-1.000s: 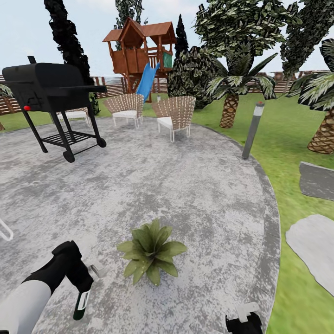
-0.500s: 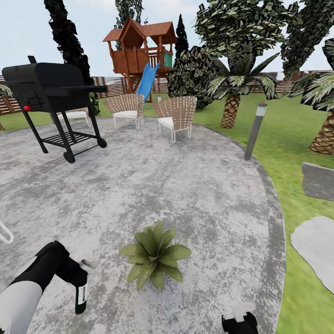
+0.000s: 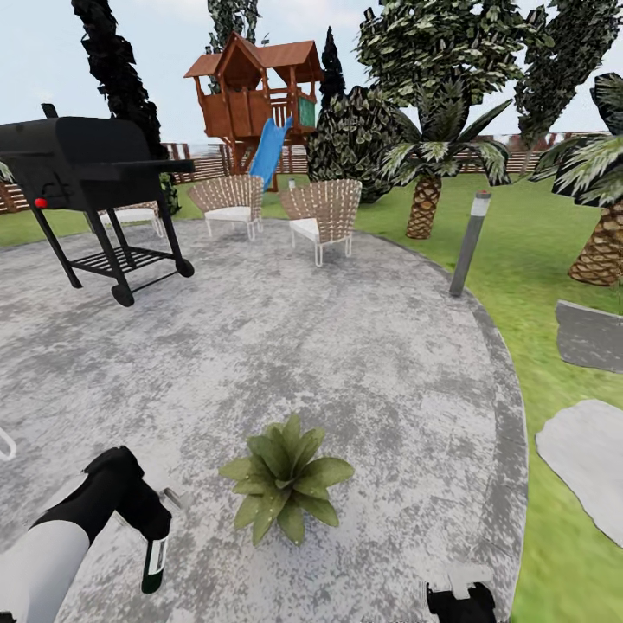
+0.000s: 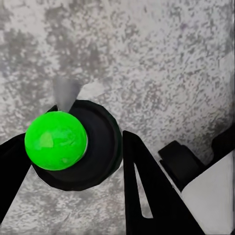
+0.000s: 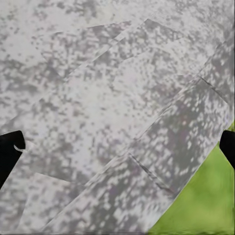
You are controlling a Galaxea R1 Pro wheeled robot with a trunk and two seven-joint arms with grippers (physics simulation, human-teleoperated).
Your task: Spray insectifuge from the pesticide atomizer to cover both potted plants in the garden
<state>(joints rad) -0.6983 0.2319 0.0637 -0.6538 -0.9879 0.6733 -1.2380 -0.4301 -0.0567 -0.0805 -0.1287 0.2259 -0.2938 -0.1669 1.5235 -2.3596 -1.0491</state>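
Observation:
My left gripper (image 3: 152, 524) is shut on the pesticide atomizer (image 3: 156, 559), a slim dark-green bottle with a white label that hangs downward over the paving. In the left wrist view the atomizer (image 4: 93, 147) appears end-on as a dark disc with a bright green round spot, held between two black fingers (image 4: 142, 186). One potted plant (image 3: 285, 478), a low rosette of broad green leaves, sits on the paving just right of the bottle, a short gap away. The second potted plant is out of view. My right gripper (image 3: 459, 592) is low at the front right; in its wrist view the right gripper (image 5: 117, 147) stands open over paving.
A black grill (image 3: 86, 173) stands at the far left. Two woven chairs (image 3: 324, 212) sit at the back of the grey paving (image 3: 329, 346). A grey bollard lamp (image 3: 467, 244) marks the paving's right edge, with lawn (image 3: 536, 260), palms (image 3: 424, 199) and stepping stones (image 3: 588, 459) beyond.
The left arm with the bottle swung a little left, then back right toward the plant. The whole view shifted slightly, so the head moved.

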